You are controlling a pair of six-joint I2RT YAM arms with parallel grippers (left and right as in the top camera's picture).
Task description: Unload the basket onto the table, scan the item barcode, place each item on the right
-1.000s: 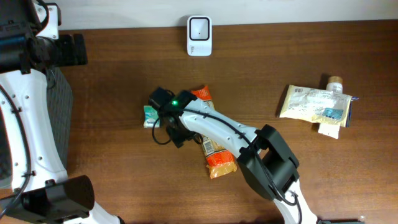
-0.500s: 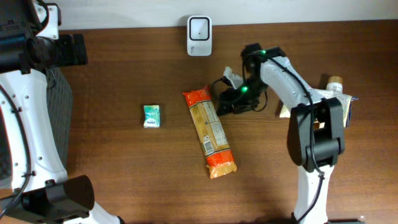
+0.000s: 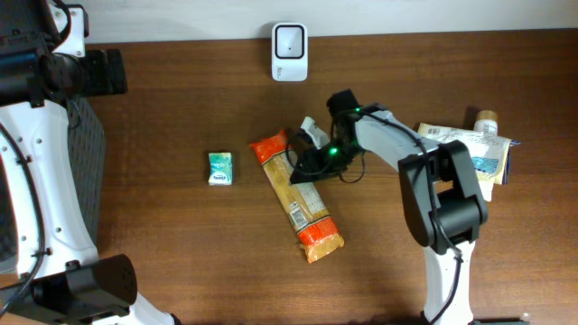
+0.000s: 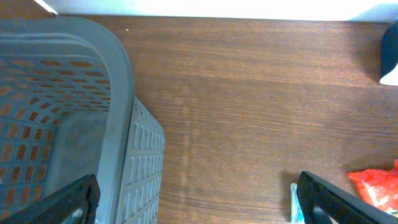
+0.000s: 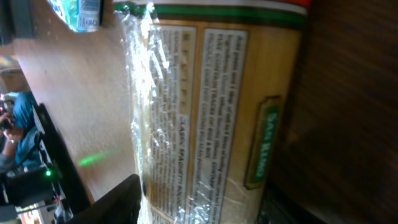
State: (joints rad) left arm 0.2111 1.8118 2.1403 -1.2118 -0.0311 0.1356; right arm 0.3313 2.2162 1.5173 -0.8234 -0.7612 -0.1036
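Dark wooden table (image 3: pixel 163 253) beside a grey perforated basket (image 4: pixel 68 93).

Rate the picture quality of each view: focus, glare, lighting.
Overhead: evenly lit and sharp, with soft shadows and a small green light glowing. Left wrist: wood grain crisp, basket rim in focus, no glare. Right wrist: the pasta packet fills the frame at very close range, its print is soft, white glare streaks its wrapper, and a green glint lies on the table.
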